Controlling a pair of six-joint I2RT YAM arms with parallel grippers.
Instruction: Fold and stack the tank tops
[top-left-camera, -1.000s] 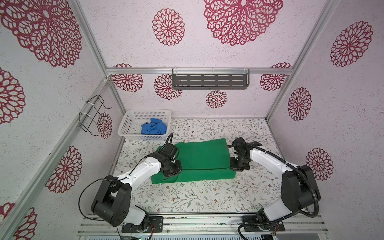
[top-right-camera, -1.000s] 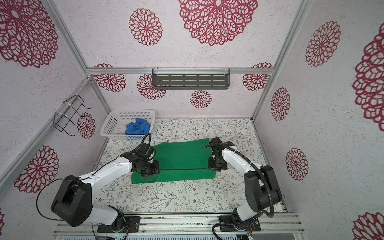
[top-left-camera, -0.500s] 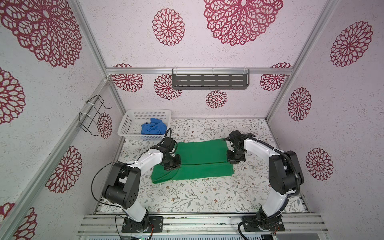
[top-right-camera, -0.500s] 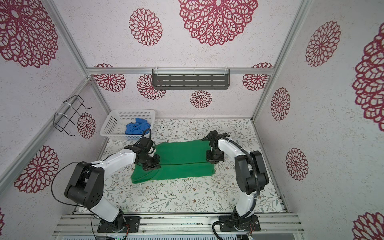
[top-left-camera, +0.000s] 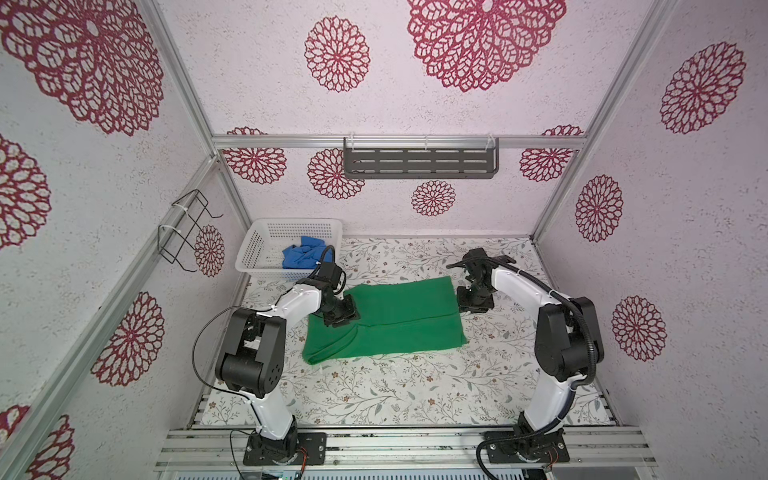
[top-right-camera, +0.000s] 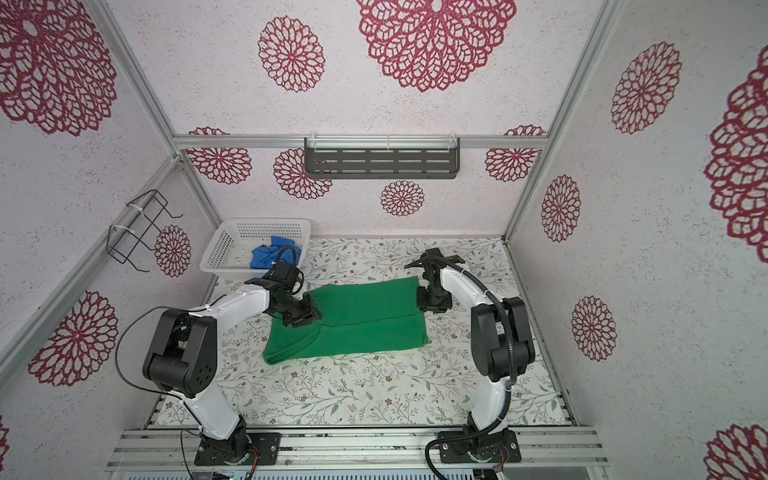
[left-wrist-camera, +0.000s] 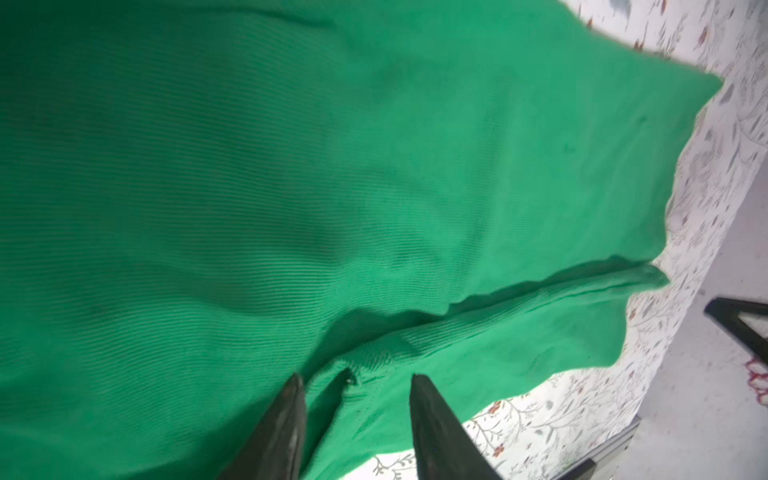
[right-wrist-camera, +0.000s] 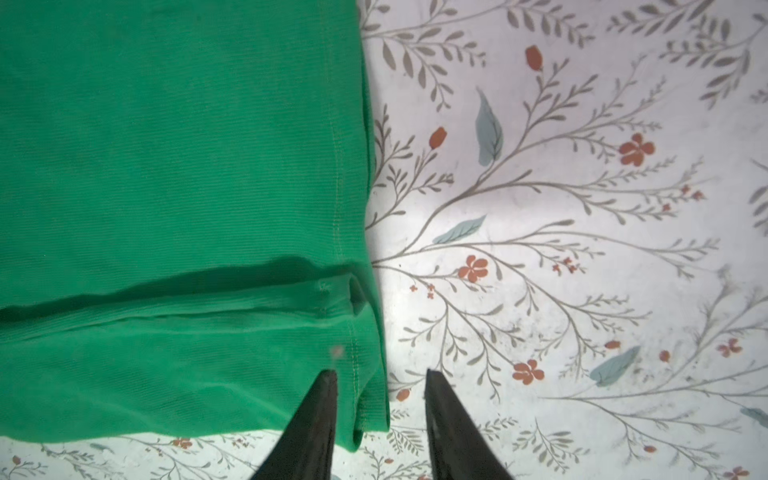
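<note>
I see both arms reaching inward from the near rail. The left gripper sits over the left end of the bright green ribbed-knit tank top, jaws apart, gripping nothing. The right gripper straddles its stitched right hem, jaws likewise apart. The top lies folded lengthwise at mid-table. Farther back, the white perforated plastic basket holds the crumpled royal blue tank top.

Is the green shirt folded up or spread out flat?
Folded. The green tank top lies doubled: one layer overlaps another, its edge shadowed across the cloth in both wrist views.
</note>
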